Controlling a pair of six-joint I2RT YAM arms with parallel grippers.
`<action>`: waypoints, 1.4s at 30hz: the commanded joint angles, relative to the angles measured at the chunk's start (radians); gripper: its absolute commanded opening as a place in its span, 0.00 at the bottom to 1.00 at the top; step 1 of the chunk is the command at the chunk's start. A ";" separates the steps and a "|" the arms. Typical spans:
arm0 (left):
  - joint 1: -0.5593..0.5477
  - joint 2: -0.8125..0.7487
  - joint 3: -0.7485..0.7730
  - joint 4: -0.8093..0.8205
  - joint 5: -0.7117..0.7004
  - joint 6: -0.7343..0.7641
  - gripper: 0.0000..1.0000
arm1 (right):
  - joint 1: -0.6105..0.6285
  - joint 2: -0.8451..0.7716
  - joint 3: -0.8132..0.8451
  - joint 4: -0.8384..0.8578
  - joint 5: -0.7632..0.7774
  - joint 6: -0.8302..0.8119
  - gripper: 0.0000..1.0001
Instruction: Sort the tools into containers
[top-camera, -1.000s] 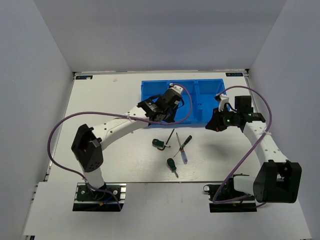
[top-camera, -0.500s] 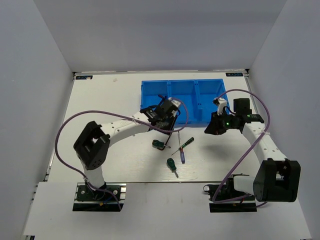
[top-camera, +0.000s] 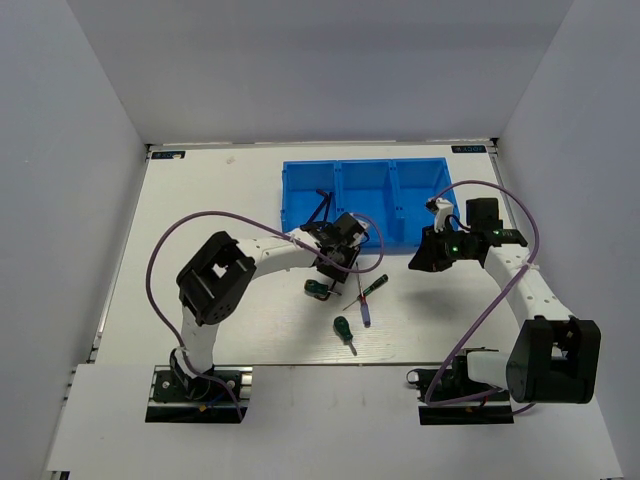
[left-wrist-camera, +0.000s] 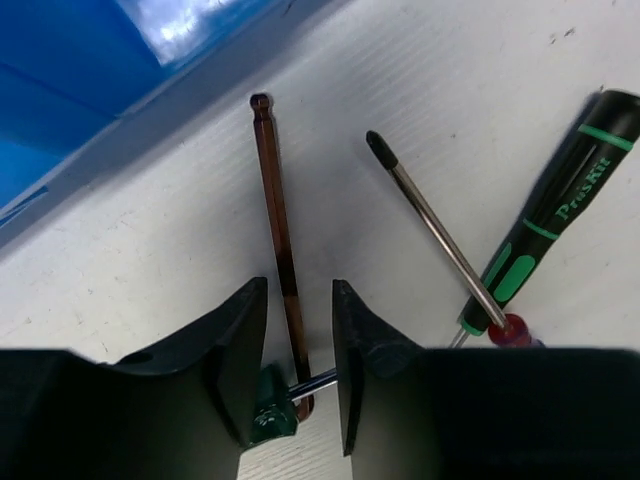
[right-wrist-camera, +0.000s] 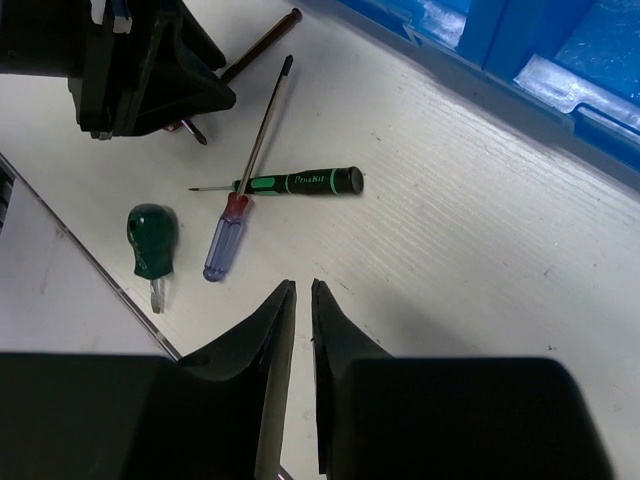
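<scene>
While the L gripper (left-wrist-camera: 298, 305) hangs low just in front of the tray (top-camera: 415, 200), we see its jaws spread, one each side of a hex key (left-wrist-camera: 272, 190) that lies flat on the table (top-camera: 200, 220). The key sits in the gap, not pinched. Its ball end points at the tray's front wall. Its other end runs btwn the fingers, down by a stubby driver (left-wrist-camera: 268, 418) w/ a green handle. Just R of the key, also in front of the tray, a blue driver (right-wrist-camera: 225, 245) and a black-green driver (right-wrist-camera: 300, 182) lie crossed. A 2nd stubby (right-wrist-camera: 150, 245) lies farther from the tray than those. We see the R gripper (right-wrist-camera: 303, 290) hover in front of the tray's R end, jaws nearly together w/ a thin slit and nothing btwn them.
</scene>
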 joint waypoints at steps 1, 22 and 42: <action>-0.005 0.014 0.014 -0.016 0.007 0.023 0.42 | 0.000 0.004 -0.016 -0.003 -0.021 0.004 0.18; -0.028 -0.201 0.093 -0.058 0.010 -0.009 0.00 | -0.002 0.016 -0.026 0.008 -0.026 0.030 0.17; 0.122 -0.394 0.144 -0.007 -0.255 -0.098 0.00 | 0.003 0.005 -0.046 0.015 -0.016 0.010 0.19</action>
